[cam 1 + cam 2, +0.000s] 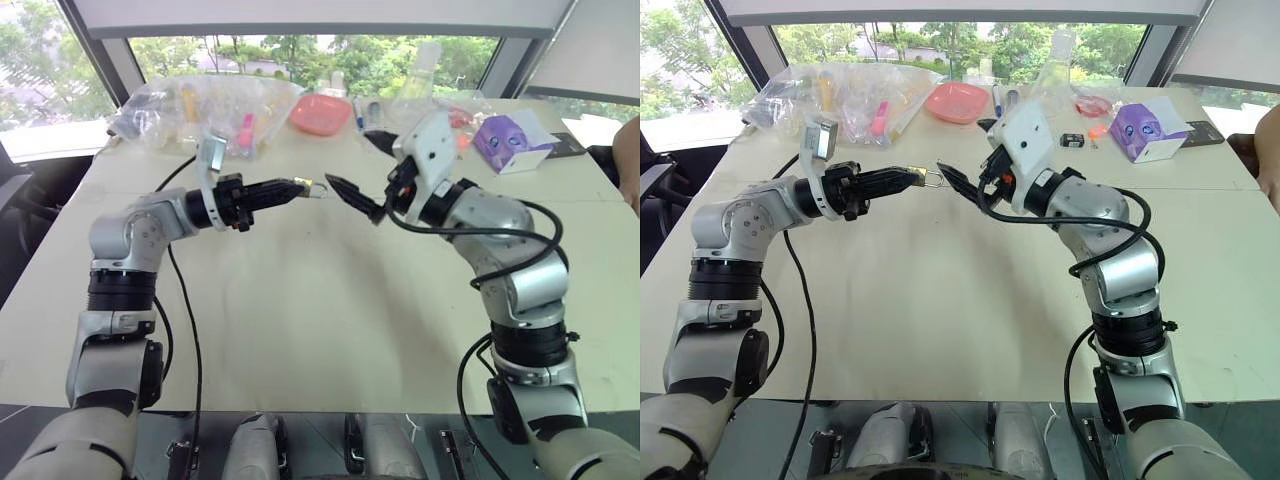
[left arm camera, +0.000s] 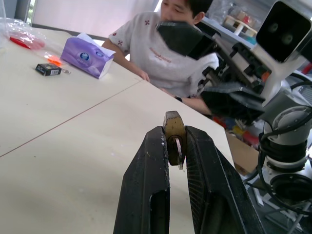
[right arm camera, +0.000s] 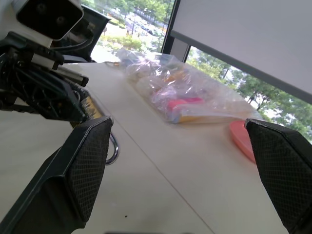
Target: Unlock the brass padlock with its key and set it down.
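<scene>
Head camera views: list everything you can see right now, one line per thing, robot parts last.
Brass padlock: one, dull gold, silvery shackle, held above the table between the arms.
Table: one, beige.
Clear plastic bags: a pile, pink and yellow contents, far left.
Dish: one, pink, far centre.
Tissue box: one, purple, far right.
Small black box: one, left of the tissue box.
Person: one, white shirt, at the table's right edge.
Left gripper: black jaws shut on the padlock.
Right gripper: black jaws open, facing the shackle.
</scene>
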Available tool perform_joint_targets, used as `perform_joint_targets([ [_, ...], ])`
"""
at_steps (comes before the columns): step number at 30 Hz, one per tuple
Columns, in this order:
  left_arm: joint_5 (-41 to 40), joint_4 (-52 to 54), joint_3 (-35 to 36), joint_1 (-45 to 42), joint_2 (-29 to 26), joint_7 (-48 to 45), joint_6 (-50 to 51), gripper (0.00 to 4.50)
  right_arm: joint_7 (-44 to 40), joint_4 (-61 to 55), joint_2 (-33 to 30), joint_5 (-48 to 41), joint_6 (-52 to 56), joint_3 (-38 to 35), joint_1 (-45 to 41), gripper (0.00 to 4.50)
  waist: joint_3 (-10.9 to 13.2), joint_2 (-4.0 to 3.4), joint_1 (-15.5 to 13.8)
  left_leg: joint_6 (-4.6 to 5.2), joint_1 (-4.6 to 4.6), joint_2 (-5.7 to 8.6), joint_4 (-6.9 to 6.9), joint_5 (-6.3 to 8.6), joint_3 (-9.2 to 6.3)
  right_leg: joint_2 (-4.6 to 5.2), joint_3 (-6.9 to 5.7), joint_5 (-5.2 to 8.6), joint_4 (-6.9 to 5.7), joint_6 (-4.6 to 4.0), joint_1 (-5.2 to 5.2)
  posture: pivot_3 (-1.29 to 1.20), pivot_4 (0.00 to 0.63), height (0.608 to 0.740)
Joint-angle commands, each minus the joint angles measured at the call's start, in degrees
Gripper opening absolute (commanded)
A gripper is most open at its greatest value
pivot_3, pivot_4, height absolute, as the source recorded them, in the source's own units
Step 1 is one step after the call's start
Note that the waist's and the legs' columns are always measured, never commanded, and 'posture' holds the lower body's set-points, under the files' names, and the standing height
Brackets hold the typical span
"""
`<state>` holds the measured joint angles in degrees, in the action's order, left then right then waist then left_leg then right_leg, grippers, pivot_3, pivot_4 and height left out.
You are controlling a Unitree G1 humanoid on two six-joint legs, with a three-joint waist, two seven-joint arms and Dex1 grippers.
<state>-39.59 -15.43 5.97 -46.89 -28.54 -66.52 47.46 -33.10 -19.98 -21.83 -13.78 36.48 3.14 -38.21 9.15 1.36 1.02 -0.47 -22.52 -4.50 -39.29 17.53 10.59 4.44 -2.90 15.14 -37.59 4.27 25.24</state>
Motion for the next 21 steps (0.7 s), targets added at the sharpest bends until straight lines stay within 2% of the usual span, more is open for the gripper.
perform_joint_targets([
  [1, -2.92, 3.87, 1.38, 0.14, -0.3, -1.06, 1.03, 0.0, 0.02, 0.28, -0.25, 0.12, -1.42, 0.65, 0.13, 4.45, 0.0, 0.0, 0.0, 0.0, 0.0, 0.0, 0.0, 0.0, 0.0, 0.0, 0.0, 0.0, 0.0, 0.0, 0.0, 0.0, 0.15, 0.74],
  [9, -5.28, 8.11, 2.08, 1.83, -1.18, -0.22, 2.72, 0.0, -0.99, 2.83, 0.27, -1.57, -0.43, 1.34, -0.01, 4.45, 0.0, 0.0, 0.02, 0.0, 0.0, -0.01, 0.0, 0.0, -0.02, 0.0, 0.0, 0.0, 0.0, 0.0, 0.0, 0.0, 0.15, 0.74],
  [21, -3.82, 6.4, 1.25, 2.06, -0.7, 1.28, 0.39, 0.0, -1.58, 0.42, -1.91, -3.56, 4.22, 0.89, 1.48, 4.45, 0.0, 0.0, -0.01, 0.0, 0.0, 0.0, 0.0, 0.0, -0.02, 0.0, 0.0, 0.0, 0.01, 0.0, -0.01, 0.0, 0.15, 0.74],
])
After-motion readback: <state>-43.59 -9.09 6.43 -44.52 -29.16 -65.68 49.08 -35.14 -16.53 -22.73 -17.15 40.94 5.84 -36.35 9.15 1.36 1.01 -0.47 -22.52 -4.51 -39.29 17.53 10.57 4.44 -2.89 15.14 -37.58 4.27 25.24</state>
